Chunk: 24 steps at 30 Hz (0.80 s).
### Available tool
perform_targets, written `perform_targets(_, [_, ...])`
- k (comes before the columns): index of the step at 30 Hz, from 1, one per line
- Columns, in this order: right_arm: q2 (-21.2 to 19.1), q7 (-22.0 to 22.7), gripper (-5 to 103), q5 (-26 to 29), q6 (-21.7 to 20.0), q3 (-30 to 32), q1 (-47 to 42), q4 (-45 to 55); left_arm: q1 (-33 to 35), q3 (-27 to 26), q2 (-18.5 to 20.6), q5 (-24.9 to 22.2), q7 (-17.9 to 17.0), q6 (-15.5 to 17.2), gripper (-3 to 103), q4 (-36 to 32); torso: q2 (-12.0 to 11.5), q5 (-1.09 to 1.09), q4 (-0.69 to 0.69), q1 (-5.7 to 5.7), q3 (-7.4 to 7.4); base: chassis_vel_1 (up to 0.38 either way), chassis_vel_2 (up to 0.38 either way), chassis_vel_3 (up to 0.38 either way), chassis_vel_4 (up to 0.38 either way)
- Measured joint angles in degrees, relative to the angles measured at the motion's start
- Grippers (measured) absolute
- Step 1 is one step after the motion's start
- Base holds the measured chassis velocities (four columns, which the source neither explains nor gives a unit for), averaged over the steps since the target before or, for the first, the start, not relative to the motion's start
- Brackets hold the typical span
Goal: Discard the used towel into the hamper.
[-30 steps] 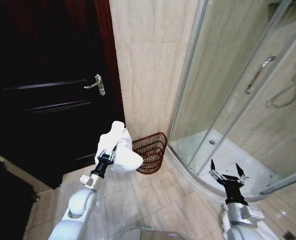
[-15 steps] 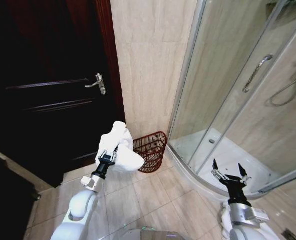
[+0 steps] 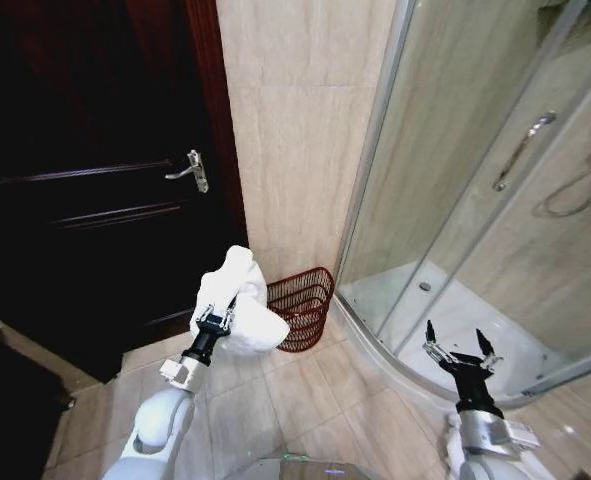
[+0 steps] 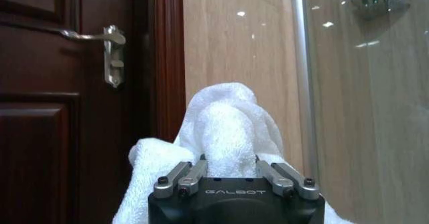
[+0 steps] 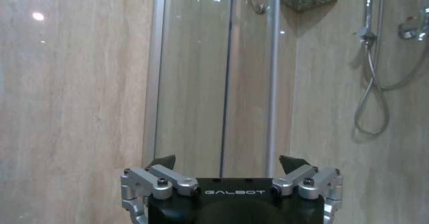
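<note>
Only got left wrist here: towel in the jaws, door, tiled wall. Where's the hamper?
Observer: On the floor at the wall, between the door frame and the shower glass. Head view puts the hamper just right of the towel.
Operator: Towel over it?
Observer: Can't tell. The towel, held up by the left gripper, overlaps the hamper's left rim in head view.
Operator: Right arm?
Observer: Right gripper is open and empty, low by the shower.
</note>
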Motion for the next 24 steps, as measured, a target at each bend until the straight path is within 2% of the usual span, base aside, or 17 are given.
perform_targets(7, [-0.3, -0.1, 100, 0.8, 0.1, 0.0, -0.6, 0.7, 0.4, 0.3, -0.3, 0.6, -0.1, 0.2, 23, -0.9, 0.0, 0.0, 0.01, -0.02, -0.01, -0.067, 0.067, 0.055, -0.05])
perform_targets(16, [0.0, -0.3, 100, -0.3, -1.2, -0.6, -0.1, 1.0, 0.7, 0.0, 0.4, 0.2, -0.2, 0.3, 23, -1.0, 0.0, 0.0, 0.0, -0.02, -0.01, 0.04, -0.04, -0.036, 0.03])
perform_targets(24, [0.7, -0.5, 100, -0.8, -1.0, -0.7, 0.2, 0.9, 0.6, -0.1, 0.8, -0.7, -0.2, 0.2, 23, -0.6, 0.0, -0.01, 0.0, 0.0, 0.0, -0.08, -0.041, 0.089, 0.053])
